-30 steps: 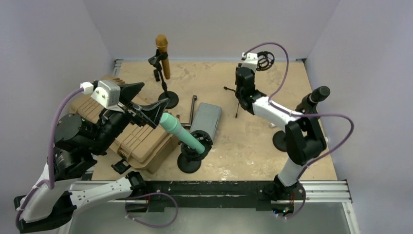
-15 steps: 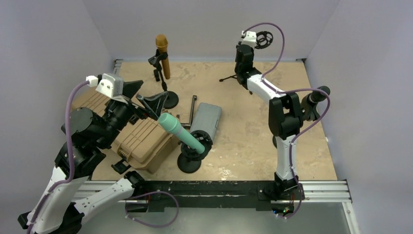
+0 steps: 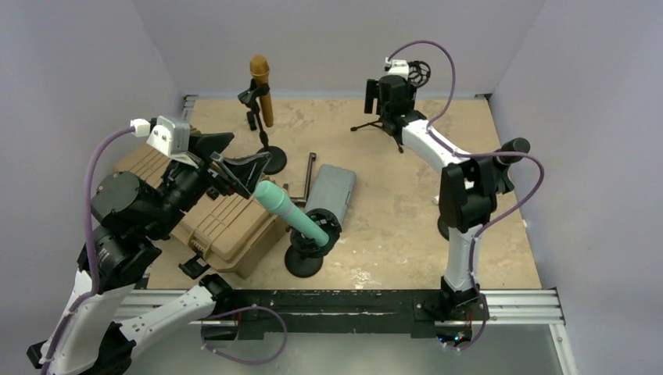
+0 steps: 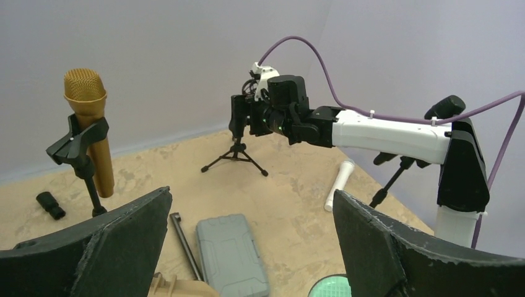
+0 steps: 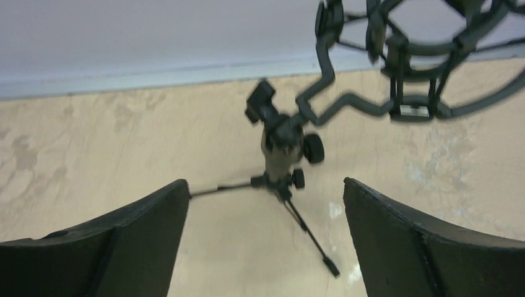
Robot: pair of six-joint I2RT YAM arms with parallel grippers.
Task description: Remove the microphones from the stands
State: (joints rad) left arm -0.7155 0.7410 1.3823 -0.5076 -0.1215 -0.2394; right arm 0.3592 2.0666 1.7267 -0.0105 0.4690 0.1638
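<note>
Left gripper gaped wide beside the teal microphone head, its body slanting down into the stand by the table's near edge; right gripper, also spread, hung far off.

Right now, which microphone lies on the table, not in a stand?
The white microphone, flat on the table; the gold one, teal one and black one sit in stands.

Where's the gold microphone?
In the top view, the gold microphone stands clipped in its black stand by the back wall, left of centre, behind the tan case.
</note>
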